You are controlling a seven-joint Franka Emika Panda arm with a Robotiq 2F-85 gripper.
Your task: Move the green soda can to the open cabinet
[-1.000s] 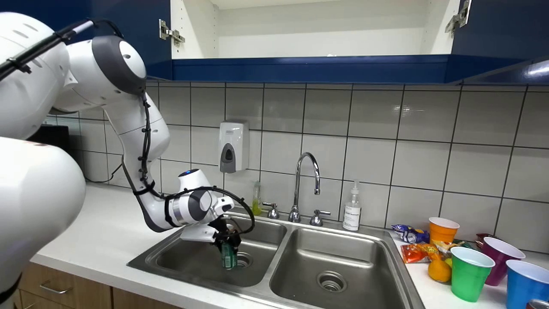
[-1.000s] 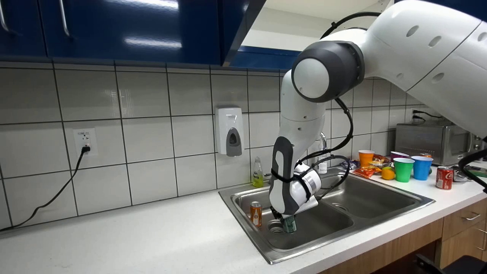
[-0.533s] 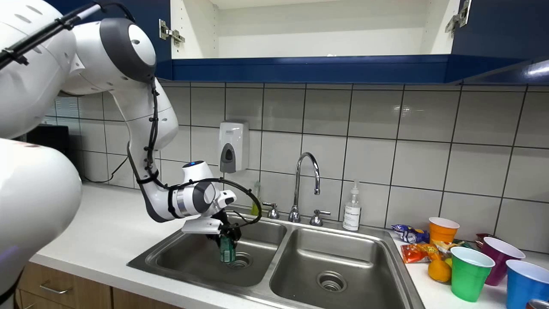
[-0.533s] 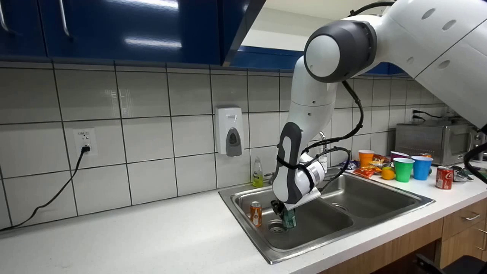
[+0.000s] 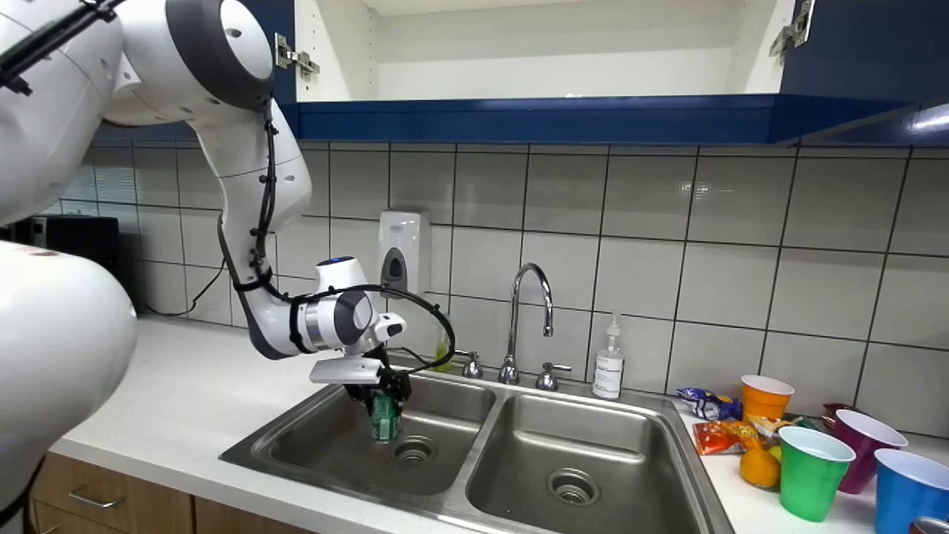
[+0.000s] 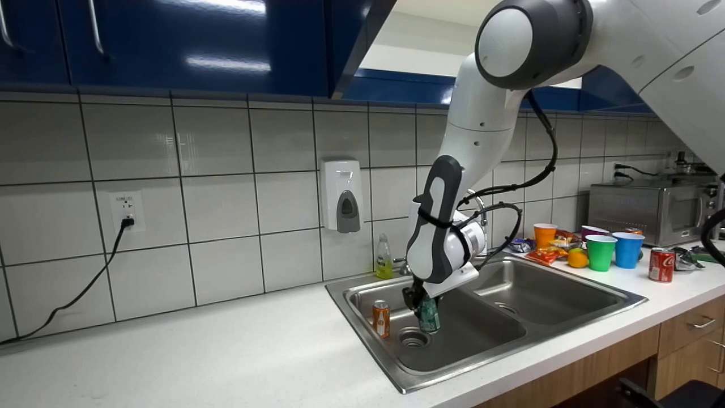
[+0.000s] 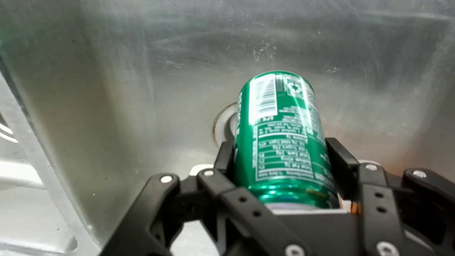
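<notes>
Drawn in to can width at the gripper (image 7: 280, 154), and holding the green soda can (image 6: 429, 315) by its sides, slightly tilted, within the sink (image 5: 482, 445), near an orange can (image 6: 381, 319). Lifted a little higher over the last second in both exterior views, so probably done with grasping and into raising. Likely needing a long climb yet to the open cabinet (image 5: 552, 59) above the sink, and a steady grip on smooth metal throughout.
</notes>
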